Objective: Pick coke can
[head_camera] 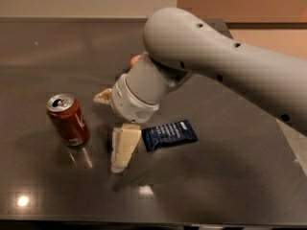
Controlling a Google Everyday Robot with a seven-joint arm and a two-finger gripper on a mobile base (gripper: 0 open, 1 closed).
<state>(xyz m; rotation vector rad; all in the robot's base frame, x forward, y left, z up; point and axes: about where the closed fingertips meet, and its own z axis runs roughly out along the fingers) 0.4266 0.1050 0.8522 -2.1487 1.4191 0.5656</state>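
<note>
The coke can [68, 120] is red with a silver top and pull tab, and stands upright on the dark table [225, 186] at the left. My gripper [108, 134] is just right of the can, low over the table and not touching it. Its cream fingers are spread apart: one finger [123, 148] points down at the front, the other [102, 97] sticks out behind the wrist. Nothing is held between them. The grey arm comes in from the upper right.
A dark blue snack packet [169, 134] lies flat just right of the gripper. A sliver of a round red-orange fruit [135, 60] shows behind the arm. The table's right edge [288, 133] runs along the far right.
</note>
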